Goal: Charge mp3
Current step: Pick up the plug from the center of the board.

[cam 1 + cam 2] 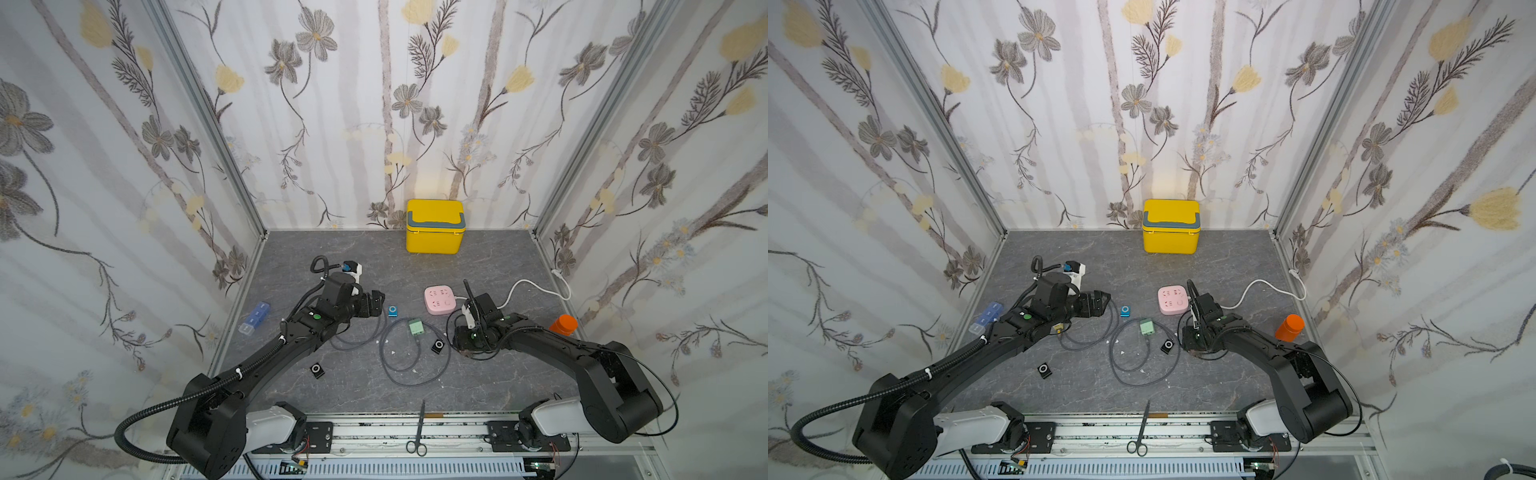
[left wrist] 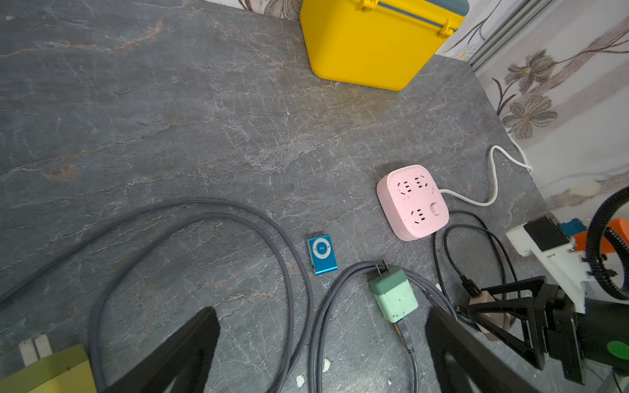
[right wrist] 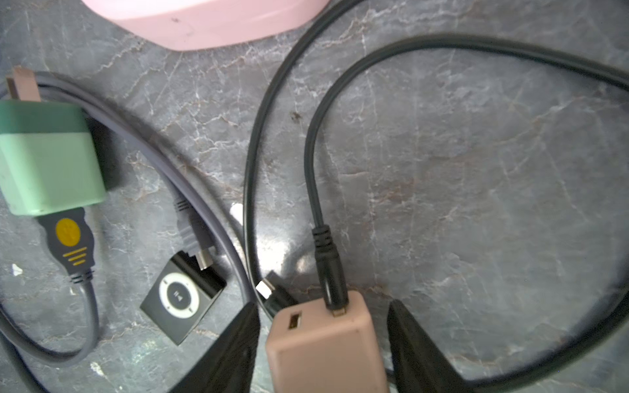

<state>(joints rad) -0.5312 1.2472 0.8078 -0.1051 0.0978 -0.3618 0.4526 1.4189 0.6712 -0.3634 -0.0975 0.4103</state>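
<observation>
Three small mp3 players lie on the grey tabletop: a blue one (image 1: 392,311) (image 2: 322,253), a black one (image 1: 438,345) (image 3: 182,296) and another black one (image 1: 317,370). My left gripper (image 1: 376,301) (image 2: 320,311) hovers open just left of the blue player, holding nothing. My right gripper (image 1: 467,349) (image 3: 323,306) points down with its jaws on either side of a tan charger (image 3: 326,343), a gap still showing at each side. A black cable (image 3: 316,190) is plugged into that charger. The pink power strip (image 1: 439,300) (image 3: 204,20) sits just beyond.
A green charger (image 1: 415,327) (image 3: 47,156) with looped grey cables (image 1: 415,361) lies mid-table, a yellow charger (image 2: 47,371) under my left arm. A yellow box (image 1: 434,226) stands at the back, an orange bottle (image 1: 563,324) right, a blue pill organiser (image 1: 255,318) left, scissors (image 1: 419,432) in front.
</observation>
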